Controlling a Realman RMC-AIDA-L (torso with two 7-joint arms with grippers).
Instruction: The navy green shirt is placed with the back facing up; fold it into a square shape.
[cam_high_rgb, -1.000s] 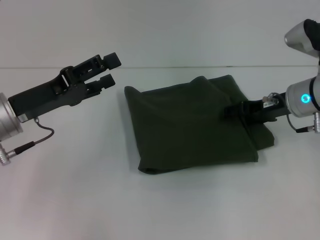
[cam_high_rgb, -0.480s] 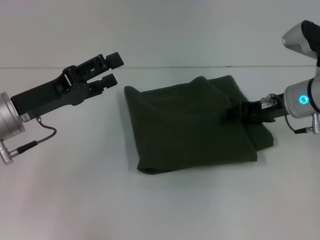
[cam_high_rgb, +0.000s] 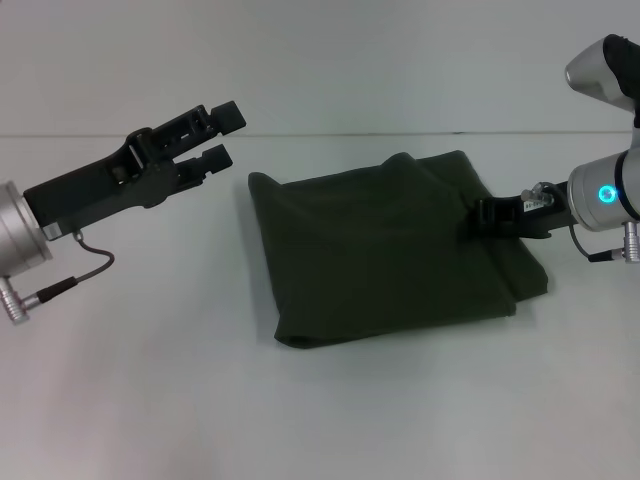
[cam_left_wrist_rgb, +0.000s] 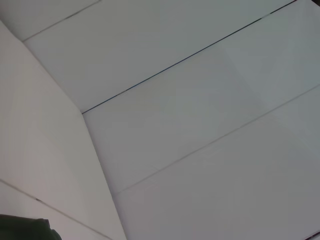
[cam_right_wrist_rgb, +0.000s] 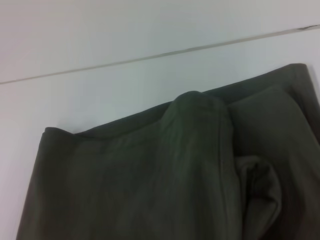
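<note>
Where the white table (cam_high_rgb: 330, 410) spreads out in front of the robot, the navy green shirt (cam_high_rgb: 385, 245) lies folded into a rough, slightly skewed rectangle at the middle, a little toward the right. Its plain dark fabric faces up; one rounded bump of cloth rises at the far edge, and on the right side a second layer peeks out from under the top one, reaching toward the near right corner.

At that right edge sits the right gripper (cam_high_rgb: 487, 215), its dark fingers pointing left and resting low on the cloth about halfway along the side. Whether those jaws pinch the fabric or merely lie over it I cannot tell from here. In the right wrist view the shirt (cam_right_wrist_rgb: 165, 175) fills the lower part, with the bump at the far fold and a crumpled tuck of cloth close to the camera.

Off to the left, the left gripper (cam_high_rgb: 222, 136) hangs raised above the table, angled toward the far left corner of the shirt but clearly apart from it. Its two fingers stand parted with a visible gap between them, holding nothing.
</note>
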